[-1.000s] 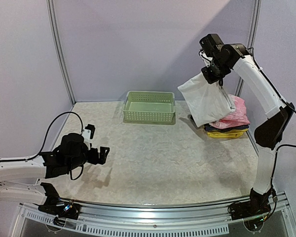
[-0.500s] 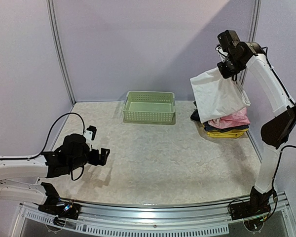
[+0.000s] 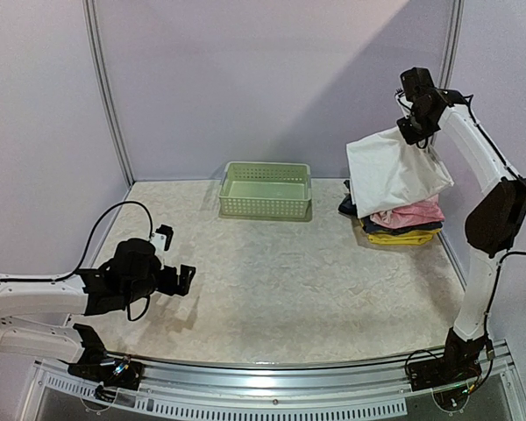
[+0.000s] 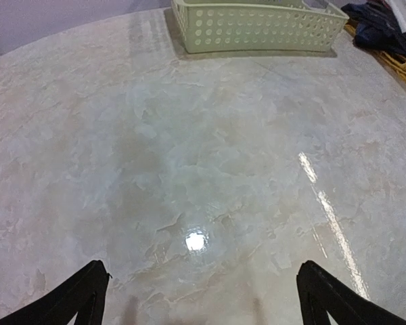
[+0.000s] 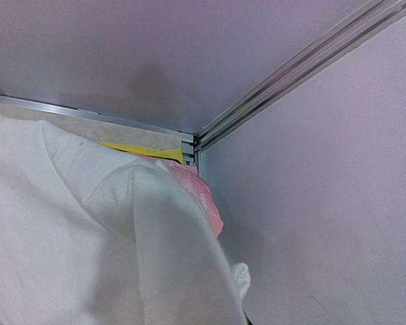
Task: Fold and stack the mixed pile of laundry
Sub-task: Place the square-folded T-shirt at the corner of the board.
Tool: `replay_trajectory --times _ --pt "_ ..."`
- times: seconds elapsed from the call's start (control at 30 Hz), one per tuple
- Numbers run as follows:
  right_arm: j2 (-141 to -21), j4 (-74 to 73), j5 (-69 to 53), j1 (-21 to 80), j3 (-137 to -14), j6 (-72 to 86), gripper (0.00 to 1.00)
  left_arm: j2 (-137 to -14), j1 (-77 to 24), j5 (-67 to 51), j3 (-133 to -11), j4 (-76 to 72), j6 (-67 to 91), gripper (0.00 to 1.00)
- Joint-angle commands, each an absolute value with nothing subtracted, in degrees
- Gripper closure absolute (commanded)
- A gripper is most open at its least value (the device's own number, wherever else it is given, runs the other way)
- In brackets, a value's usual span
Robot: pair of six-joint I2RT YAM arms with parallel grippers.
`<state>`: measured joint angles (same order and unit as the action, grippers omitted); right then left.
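In the upper right of the overhead view, the right claw (image 3: pixel 412 133) is clamped on the top of the white garment (image 3: pixel 394 171). It hangs over the pink piece (image 3: pixel 412 213) on the folded clothes (image 3: pixel 401 233) at the right of the tabletop (image 3: pixel 272 281). I'd lower it slowly, bottom edge first and squared to the pile, releasing only once it rests. The left claw (image 3: pixel 174 256), lower left, has its fingers apart and empty.

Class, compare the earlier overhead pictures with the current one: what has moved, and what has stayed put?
The right hand, gripping the white garment, swung rightward toward the back corner, bringing it further over the clothes stack. The left hand and green basket stayed put.
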<state>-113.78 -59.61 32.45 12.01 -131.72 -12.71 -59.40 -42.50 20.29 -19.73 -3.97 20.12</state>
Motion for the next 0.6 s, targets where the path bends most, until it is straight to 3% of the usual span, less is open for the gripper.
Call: replay_trajectory --times 0.0,0.57 --pt "-116.24 -50.3 34.48 10.72 -128.5 -15.76 1.0 -60.65 -43.07 21.43 -21.16 -3.74 19.7 0.0" --pt "-126.66 -31.04 43.63 5.74 -120.01 -23.98 1.0 -62.28 -43.07 22.14 -21.91 -3.52 19.53 0.0"
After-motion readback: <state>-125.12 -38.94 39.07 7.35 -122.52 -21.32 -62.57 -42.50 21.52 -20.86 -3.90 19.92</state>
